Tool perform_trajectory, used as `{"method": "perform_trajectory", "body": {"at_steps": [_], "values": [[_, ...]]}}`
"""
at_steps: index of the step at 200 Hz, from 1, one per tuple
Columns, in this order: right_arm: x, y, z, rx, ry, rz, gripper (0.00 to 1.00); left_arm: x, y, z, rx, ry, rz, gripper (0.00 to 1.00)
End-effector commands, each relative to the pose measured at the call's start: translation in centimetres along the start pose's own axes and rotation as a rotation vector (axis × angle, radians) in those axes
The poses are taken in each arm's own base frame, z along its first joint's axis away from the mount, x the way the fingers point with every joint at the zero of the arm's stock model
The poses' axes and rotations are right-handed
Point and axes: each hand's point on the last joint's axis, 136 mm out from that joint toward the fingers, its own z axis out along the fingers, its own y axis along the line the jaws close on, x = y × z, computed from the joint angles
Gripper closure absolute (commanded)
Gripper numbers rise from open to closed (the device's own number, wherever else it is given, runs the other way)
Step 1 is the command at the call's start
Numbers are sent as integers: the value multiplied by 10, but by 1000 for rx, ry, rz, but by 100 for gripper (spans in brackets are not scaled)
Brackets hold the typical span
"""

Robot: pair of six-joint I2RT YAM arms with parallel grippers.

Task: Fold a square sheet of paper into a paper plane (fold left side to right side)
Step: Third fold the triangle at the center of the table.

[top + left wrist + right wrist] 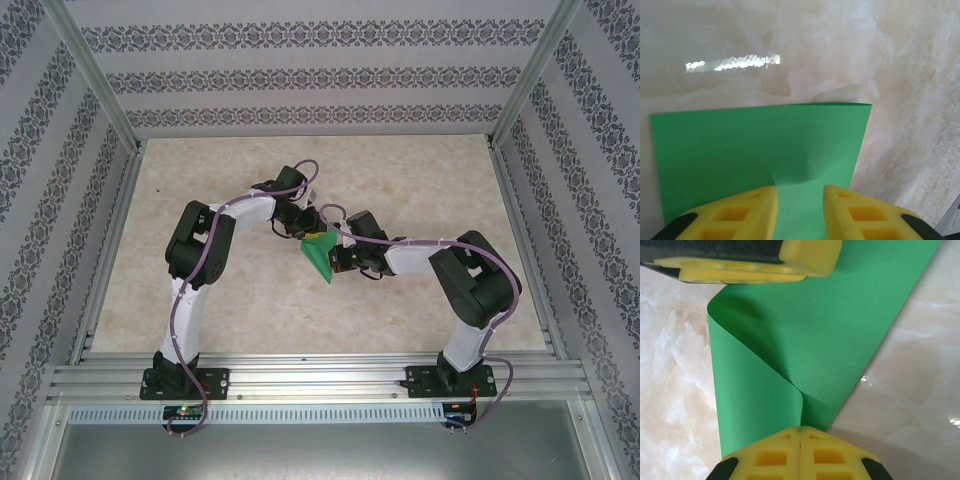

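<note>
Arms meet over the middle of the table [420,190], well away from its edges, with the bright green square sheet of paper [322,256] between them. One side of the sheet curls over itself. The right gripper [800,432] has its yellow fingers pressed together, clamped on the sheet where a crease runs into their tips. The left gripper [800,200] has its fingers apart, with green showing in the gap and a shallow dent just ahead.

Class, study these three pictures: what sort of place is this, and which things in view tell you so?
Probably a robot test cell, not a home: an aluminium frame boxes in a marble-patterned table, patterned wall panels surround it, and a left arm and right arm are bolted at its near edge.
</note>
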Motion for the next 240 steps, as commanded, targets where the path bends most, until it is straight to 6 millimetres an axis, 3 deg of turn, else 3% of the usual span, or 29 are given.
{"method": "perform_trajectory", "body": {"at_steps": [1, 48, 112, 163, 188, 240], "values": [[-5, -6, 5, 16, -8, 21, 100, 36, 44, 36, -115, 108, -51, 67], [11, -11, 13, 32, 56, 22, 100, 33, 34, 30, -90, 101, -39, 65], [24, -15, 17, 47, 105, 27, 100, 7, -9, -12, -61, 47, 45, 58], [26, -14, 18, 43, 111, 25, 100, -16, -17, -47, -68, -13, 52, 55], [25, -13, 18, 40, 111, 25, 100, -10, -19, -56, -57, -27, 54, 58], [26, -14, 20, 38, 114, 26, 100, 24, -21, -60, 40, -8, 15, 72]]}}
